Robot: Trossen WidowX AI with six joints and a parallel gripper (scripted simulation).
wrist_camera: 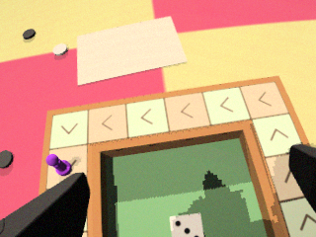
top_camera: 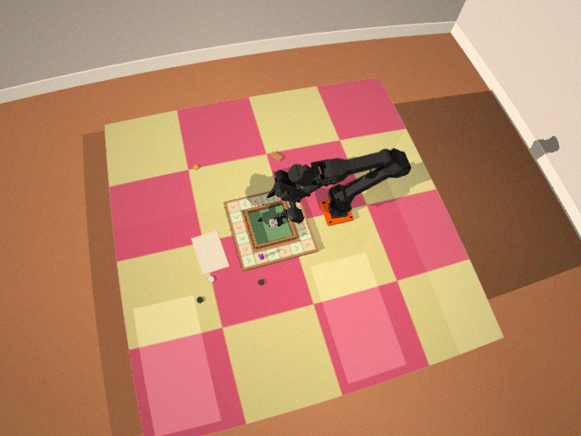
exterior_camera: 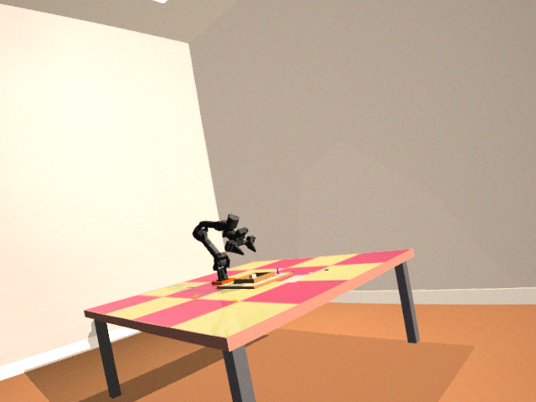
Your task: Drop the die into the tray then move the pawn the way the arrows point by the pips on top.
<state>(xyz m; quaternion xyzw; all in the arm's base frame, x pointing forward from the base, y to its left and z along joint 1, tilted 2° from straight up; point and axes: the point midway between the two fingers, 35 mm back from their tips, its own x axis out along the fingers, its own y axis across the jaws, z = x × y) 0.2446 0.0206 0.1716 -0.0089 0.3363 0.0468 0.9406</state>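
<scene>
The white die (top_camera: pixel 272 222) (exterior_camera: pixel 252 275) (wrist_camera: pixel 187 226) is out of the fingers, low over or inside the green-floored tray (top_camera: pixel 277 242) (wrist_camera: pixel 94 197). Its visible face shows three pips in a diagonal, cut by the wrist view's lower edge; whether it is at rest I cannot tell. My gripper (top_camera: pixel 264 207) (exterior_camera: pixel 248 251) is wide open and empty, above the board (top_camera: pixel 308 244) (wrist_camera: pixel 147 118). The purple pawn (top_camera: pixel 260 256) (exterior_camera: pixel 277 270) (wrist_camera: pixel 62 166) stands upright on the square just past a corner square, left of the tray in the wrist view.
A pale sheet (top_camera: pixel 210 252) (wrist_camera: pixel 129 51) lies beside the board. A white disc (top_camera: pixel 211 279) (wrist_camera: pixel 60 49) and two dark discs, one (top_camera: pixel 260 282) (wrist_camera: pixel 5 159) nearer the board and one (top_camera: pixel 200 299) (wrist_camera: pixel 29 34) farther off, lie nearby. A tan block (top_camera: pixel 277 155) and small orange piece (top_camera: pixel 196 166) lie opposite.
</scene>
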